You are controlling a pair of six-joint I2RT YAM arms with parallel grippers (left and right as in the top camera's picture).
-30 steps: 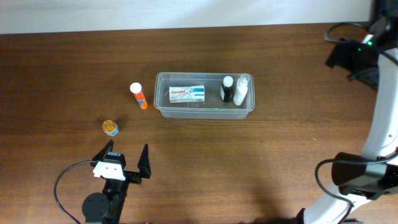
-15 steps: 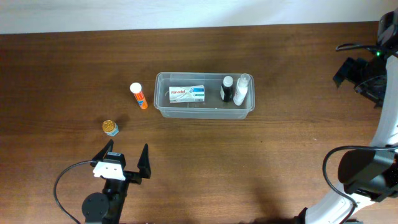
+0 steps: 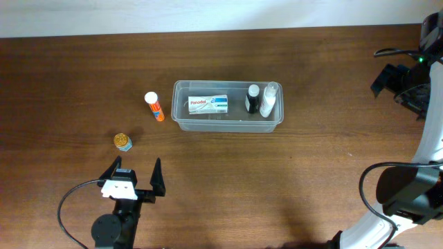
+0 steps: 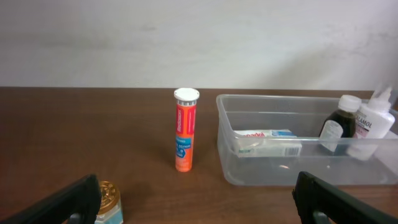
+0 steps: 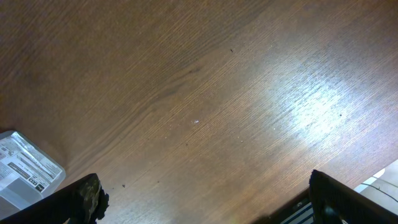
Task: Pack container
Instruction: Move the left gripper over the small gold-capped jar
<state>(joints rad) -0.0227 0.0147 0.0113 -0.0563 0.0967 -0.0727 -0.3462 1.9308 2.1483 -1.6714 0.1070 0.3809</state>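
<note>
Now left fingers (image 3: 157, 177) slightly farther left.

table (image 3: 311, 173): dark brown wood with a fine grain and a smooth satin finish; a bright sheen patch shows in the right wrist view
container (image 3: 225, 125): clear plastic, smooth, lightly glossy, walls faintly cloudy
box (image 3: 208, 104) inside the container: printed card, white and blue, smooth
dark bottle (image 3: 252, 101) inside the container: brown, see-through, glossy; pale label; white cap
white bottle (image 3: 268, 104) inside the container: opaque white plastic
tube (image 4: 185, 134) left of the container: smooth, glossy orange; white cap
jar (image 3: 122, 142) further left of the container: gold lid with a metallic shine
left gripper (image 3: 137, 166): matt black
</note>
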